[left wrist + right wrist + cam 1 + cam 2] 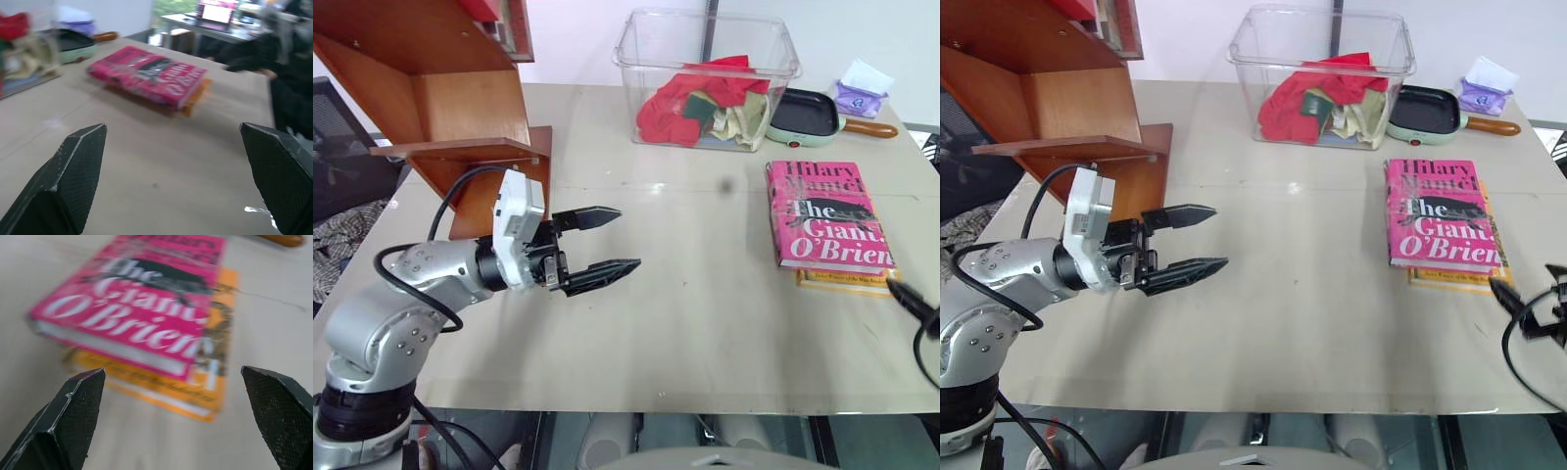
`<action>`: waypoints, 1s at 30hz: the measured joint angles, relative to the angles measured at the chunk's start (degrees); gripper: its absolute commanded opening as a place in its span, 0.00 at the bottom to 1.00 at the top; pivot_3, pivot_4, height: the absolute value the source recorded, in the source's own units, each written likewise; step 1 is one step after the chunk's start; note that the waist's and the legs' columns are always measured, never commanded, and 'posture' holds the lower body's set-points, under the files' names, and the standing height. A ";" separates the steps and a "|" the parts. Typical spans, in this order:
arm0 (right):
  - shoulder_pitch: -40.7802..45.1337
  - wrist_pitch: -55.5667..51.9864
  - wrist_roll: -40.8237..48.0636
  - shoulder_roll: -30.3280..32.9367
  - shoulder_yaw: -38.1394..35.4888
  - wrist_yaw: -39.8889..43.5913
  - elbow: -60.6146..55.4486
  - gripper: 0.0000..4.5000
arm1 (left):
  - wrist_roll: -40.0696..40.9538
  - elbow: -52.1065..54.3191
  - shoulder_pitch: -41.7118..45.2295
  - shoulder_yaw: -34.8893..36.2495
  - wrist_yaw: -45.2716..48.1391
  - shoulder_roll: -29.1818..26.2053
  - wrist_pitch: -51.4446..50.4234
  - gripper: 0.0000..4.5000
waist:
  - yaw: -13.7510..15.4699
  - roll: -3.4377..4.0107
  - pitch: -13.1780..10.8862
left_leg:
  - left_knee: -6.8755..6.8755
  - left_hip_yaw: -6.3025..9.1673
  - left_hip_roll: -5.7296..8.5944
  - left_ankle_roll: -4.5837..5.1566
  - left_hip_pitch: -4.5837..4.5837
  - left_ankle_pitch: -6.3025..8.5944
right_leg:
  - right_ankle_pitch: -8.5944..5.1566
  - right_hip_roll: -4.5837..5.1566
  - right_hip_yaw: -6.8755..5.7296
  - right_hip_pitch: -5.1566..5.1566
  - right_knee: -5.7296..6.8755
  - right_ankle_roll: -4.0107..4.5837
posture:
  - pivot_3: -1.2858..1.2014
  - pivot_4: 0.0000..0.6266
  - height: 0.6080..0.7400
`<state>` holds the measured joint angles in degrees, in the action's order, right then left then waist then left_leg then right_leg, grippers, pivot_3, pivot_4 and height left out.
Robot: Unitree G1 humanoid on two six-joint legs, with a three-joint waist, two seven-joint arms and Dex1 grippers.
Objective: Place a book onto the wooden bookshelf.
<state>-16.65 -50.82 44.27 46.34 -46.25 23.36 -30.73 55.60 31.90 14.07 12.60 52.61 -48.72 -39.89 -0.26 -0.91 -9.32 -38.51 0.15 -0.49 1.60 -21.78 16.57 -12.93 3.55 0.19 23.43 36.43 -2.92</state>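
Observation:
The bright pink book (827, 215) lies flat at the right of the table, cover up, on top of a yellow-orange book (842, 282). The reddish-brown wooden bookshelf (460, 108) stands at the far left corner. My left gripper (625, 238) hovers open over the table's left half, just in front of the shelf, pointing right toward the book with nothing between its fingers. Open as well, my right gripper (1525, 277) is at the right edge, just short of the stacked books' near end. In the right wrist view the pink book (137, 318) lies close ahead between the spread fingers.
A clear plastic bin (705, 78) of red and pale cloths stands at the back centre. To its right are a small green pan (803, 113) with a wooden handle and a purple tissue pack (860, 96). Bare tabletop (695, 313) lies between the grippers.

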 measured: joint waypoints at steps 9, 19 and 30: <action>32.13 -24.37 1.58 11.88 12.27 -8.88 24.79 0.01 | 2.07 0.09 5.03 -2.14 2.25 0.28 -1.03 1.00 | -0.13 -0.01 -0.03 | 0.00 -0.03 0.03 0.01 -0.18 0.00 | 0.12 -0.05 -0.11 0.12 0.07 -0.26 | 0.52 0.24 1.00; 59.12 -12.38 -18.22 12.97 41.49 1.39 61.86 0.01 | 2.12 1.87 1.59 -1.45 1.33 0.58 -0.96 1.00 | -0.71 0.16 -0.15 | 0.07 -0.17 0.05 0.04 -0.17 0.02 | 0.13 -0.05 0.19 0.18 -0.19 -0.32 | 0.52 0.24 1.00; 74.90 8.96 -35.52 4.11 51.73 12.17 94.97 0.01 | 2.79 5.29 -3.36 1.19 -1.29 0.37 -0.87 1.00 | -0.64 0.24 -0.21 | 0.08 -0.09 0.05 -0.03 -0.21 -0.02 | 0.14 0.00 0.19 0.20 -0.19 -0.31 | 0.52 0.24 1.00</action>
<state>58.24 -41.86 8.76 50.45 5.48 35.53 64.24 58.39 37.19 10.72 13.79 51.32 -48.35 -40.76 -0.90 -0.67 -9.53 -38.44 0.06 -0.44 1.57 -21.99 16.55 -12.79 3.55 0.38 23.63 36.24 -3.23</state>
